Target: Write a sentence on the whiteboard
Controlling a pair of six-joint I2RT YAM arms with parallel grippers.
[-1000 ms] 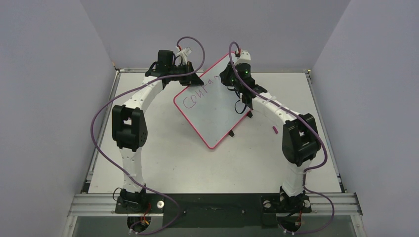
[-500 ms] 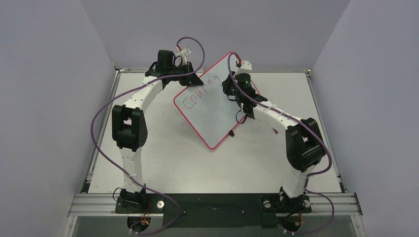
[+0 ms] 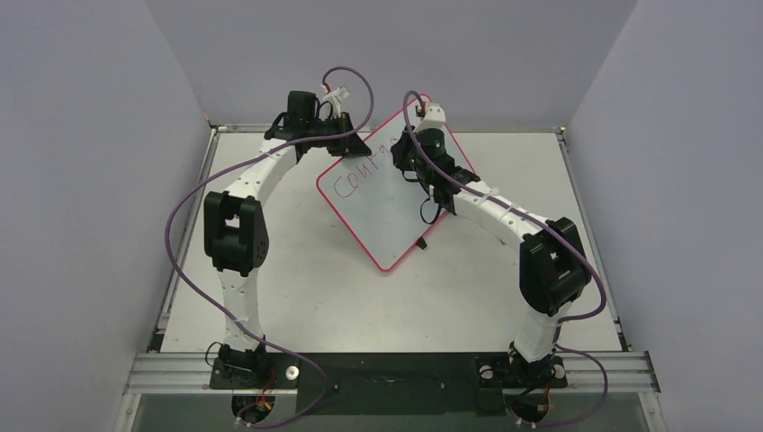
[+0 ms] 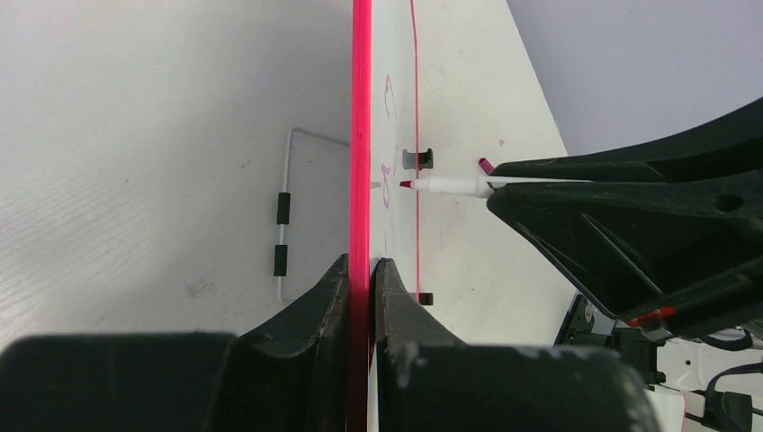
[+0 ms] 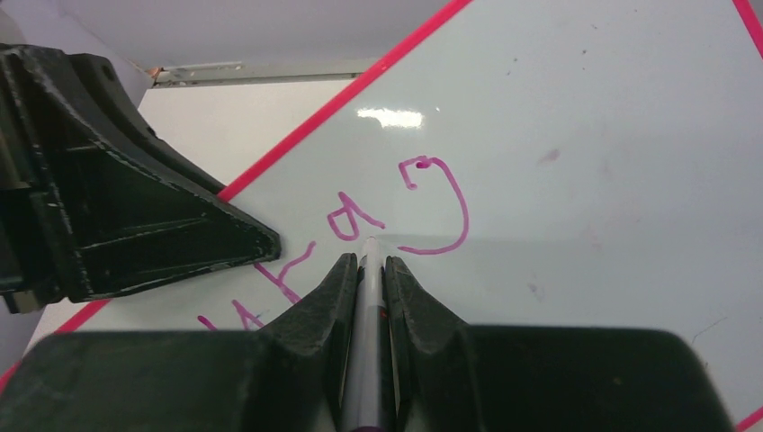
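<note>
Pink-rimmed whiteboard stands clamped in left pincer; right pincer grips marker pointing at it.

Overhead plus wrist close-ups (whiteboard shared)

glossy whiteboard, matt table

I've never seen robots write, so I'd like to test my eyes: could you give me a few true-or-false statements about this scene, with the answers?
1. The left gripper is clamped on the whiteboard at its pink rim. True.
2. The right gripper is empty. False: it pinches a marker, with the tip at the board.
3. The sentence is written in green. False: the letters are purple-pink.
4. Much of the whiteboard below the letters is blank. True.
</note>
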